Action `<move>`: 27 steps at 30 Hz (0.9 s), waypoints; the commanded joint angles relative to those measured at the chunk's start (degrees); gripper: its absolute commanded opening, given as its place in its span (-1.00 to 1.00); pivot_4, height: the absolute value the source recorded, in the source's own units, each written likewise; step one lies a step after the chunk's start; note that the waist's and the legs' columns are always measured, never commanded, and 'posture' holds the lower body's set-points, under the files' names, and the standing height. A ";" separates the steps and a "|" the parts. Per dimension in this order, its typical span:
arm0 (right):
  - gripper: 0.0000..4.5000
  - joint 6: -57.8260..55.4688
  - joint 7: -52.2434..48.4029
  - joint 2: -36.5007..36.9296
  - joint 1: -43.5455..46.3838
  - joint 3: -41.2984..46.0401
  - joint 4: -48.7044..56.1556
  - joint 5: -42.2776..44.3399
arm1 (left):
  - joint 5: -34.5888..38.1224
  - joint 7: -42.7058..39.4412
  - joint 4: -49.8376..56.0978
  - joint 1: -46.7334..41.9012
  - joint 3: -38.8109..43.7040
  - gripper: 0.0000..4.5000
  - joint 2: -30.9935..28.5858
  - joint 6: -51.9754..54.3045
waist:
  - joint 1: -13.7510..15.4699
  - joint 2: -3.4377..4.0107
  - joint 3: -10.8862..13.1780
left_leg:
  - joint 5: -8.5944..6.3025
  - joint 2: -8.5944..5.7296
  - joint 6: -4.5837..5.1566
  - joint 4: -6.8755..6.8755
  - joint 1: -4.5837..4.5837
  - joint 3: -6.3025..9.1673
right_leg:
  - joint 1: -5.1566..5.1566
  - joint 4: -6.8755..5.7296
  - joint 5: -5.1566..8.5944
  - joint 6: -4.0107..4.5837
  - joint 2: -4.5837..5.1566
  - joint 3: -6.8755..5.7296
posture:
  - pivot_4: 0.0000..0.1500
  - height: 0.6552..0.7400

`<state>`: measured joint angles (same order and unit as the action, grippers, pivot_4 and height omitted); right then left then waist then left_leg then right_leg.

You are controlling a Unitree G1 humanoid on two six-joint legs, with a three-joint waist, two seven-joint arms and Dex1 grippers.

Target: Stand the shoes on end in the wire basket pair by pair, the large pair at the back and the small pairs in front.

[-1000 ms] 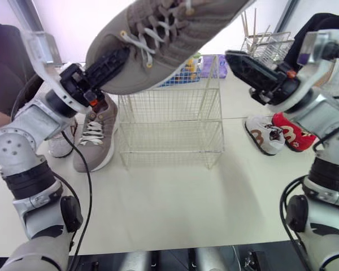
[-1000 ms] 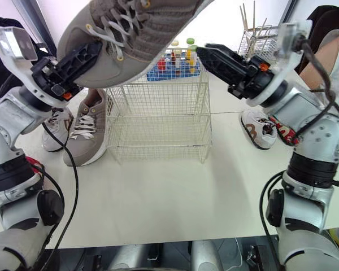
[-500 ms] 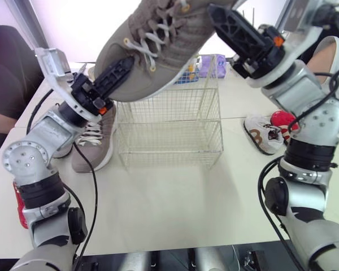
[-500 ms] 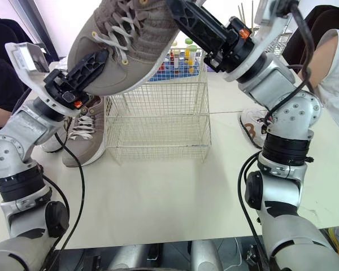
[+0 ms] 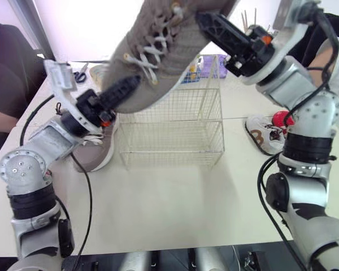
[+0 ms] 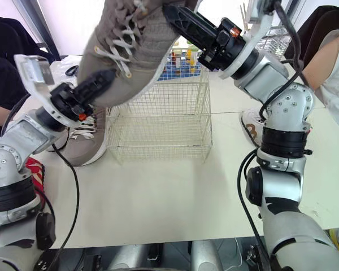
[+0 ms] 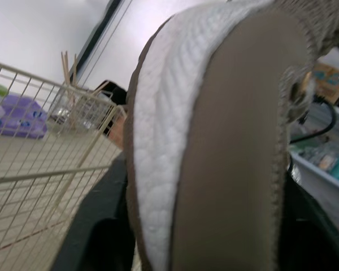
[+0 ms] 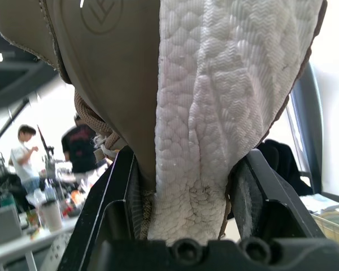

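A large grey-brown shoe [image 5: 164,51] with white laces hangs steeply tilted above the wire basket [image 5: 175,130], held at its upper end. My left gripper [image 5: 121,90] is opening at its lower end, and my right gripper [image 5: 212,25] is shut on its upper end. The shoe's white and tan sole [image 7: 214,158] lies between the left fingers, and the sole [image 8: 214,113] sits clamped in the right fingers. The matching large shoe [image 5: 96,149] lies on the table just left of the basket. Two small shoes, one white and brown [image 5: 264,137] and one red [image 5: 281,119], lie right of the basket.
A red shoe [image 6: 35,169] lies at the table's left edge. A blue rack of bottles [image 6: 178,62] stands behind the basket, and a wire rack [image 6: 271,36] at the back right. A person [image 5: 5,73] sits at the left and another [image 6: 327,56] at the right.
My right gripper came in from the right and shut on the shoe's upper end. The left gripper dropped lower, and the shoe swung to a steeper tilt.
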<state>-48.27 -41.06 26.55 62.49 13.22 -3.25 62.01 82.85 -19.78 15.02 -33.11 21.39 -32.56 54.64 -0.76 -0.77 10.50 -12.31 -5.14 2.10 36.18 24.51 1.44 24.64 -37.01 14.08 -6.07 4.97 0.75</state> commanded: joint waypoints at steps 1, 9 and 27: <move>-0.25 3.10 -9.62 5.70 6.84 -0.74 -6.13 -4.55 | -4.24 -5.81 2.79 2.49 1.57 0.98 -8.29 0.64 | -0.14 0.03 0.02 | 0.00 0.00 0.00 0.00 0.00 0.00 | 0.00 0.00 0.00 0.00 0.00 0.00 | 1.00 1.00; -0.25 22.46 -34.28 13.77 29.81 -10.91 -44.28 -28.14 | -10.69 -15.34 1.96 8.05 4.65 0.98 -18.80 -1.55 | -0.31 0.15 0.10 | -0.09 0.02 -0.15 -0.20 -0.01 -0.07 | 0.03 0.21 0.02 0.04 0.01 0.02 | 1.00 1.00; -0.25 56.64 -44.32 8.87 42.80 -18.63 -70.24 -59.21 | -10.75 -11.05 7.91 11.14 6.83 0.98 -15.87 -4.04 | -0.42 0.24 0.19 | 0.08 0.01 -0.55 -0.41 0.01 -0.08 | 0.16 0.21 0.01 0.02 -0.01 0.04 | 1.00 1.00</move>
<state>6.07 -85.04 34.75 103.18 -5.33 -74.05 4.54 71.42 -31.08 21.30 -22.09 26.06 -48.25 51.94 -1.18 -0.52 10.69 -12.22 -5.13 1.52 35.78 24.52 1.36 24.80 -36.83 14.08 -6.05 4.96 0.78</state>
